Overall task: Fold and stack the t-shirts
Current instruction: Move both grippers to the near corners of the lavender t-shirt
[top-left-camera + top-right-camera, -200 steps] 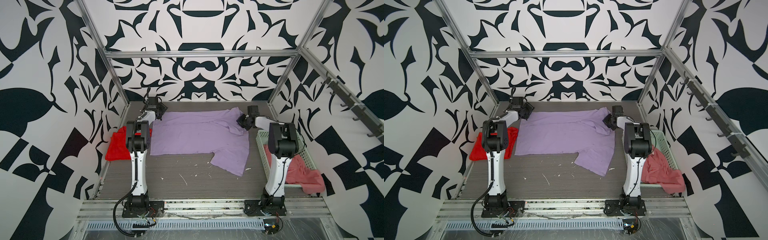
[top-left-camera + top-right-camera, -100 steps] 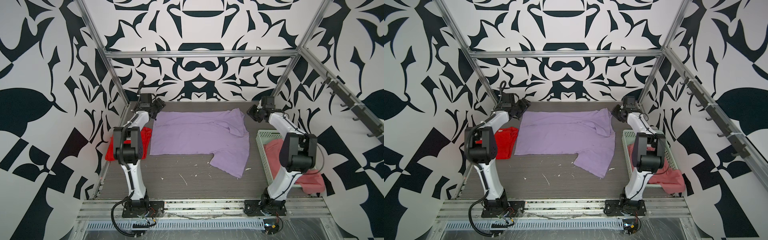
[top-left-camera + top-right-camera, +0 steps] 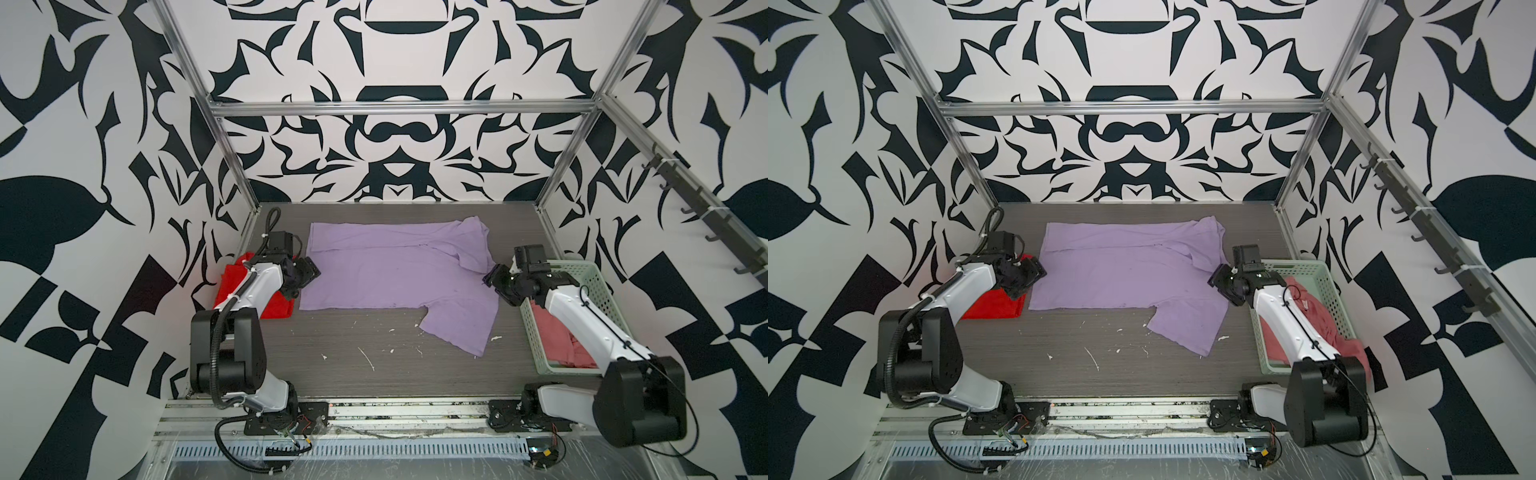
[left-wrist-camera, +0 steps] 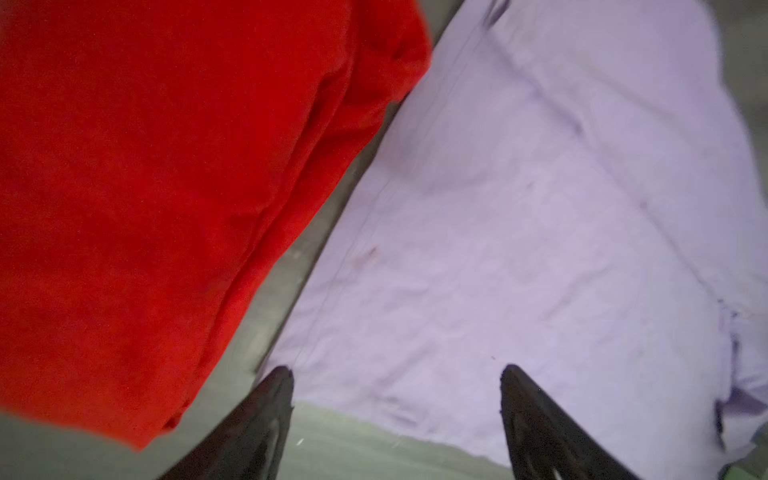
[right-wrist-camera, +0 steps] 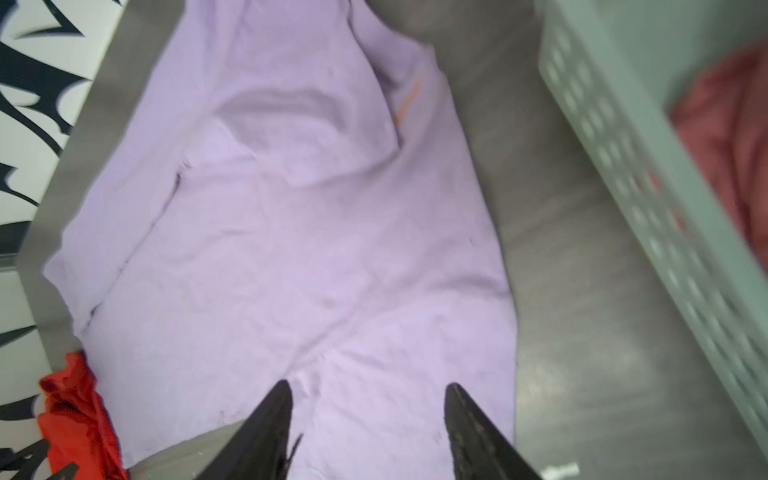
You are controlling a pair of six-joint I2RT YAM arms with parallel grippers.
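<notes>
A: What remains?
B: The salmon pink cloth t-shirt lies crumpled in the pale green perforated plastic basket at 4 o'clock. The bright red cloth t-shirt is folded at 9.
A: And between them?
B: The lilac cloth t-shirt lies spread at centre, long axis 9 to 3, neck toward 3. The left gripper and the right gripper stand open, empty.

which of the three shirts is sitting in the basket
The salmon pink shirt: it is bunched inside the pale green basket. The lilac shirt lies spread on the table, and the red shirt lies on the table beside it.
</notes>
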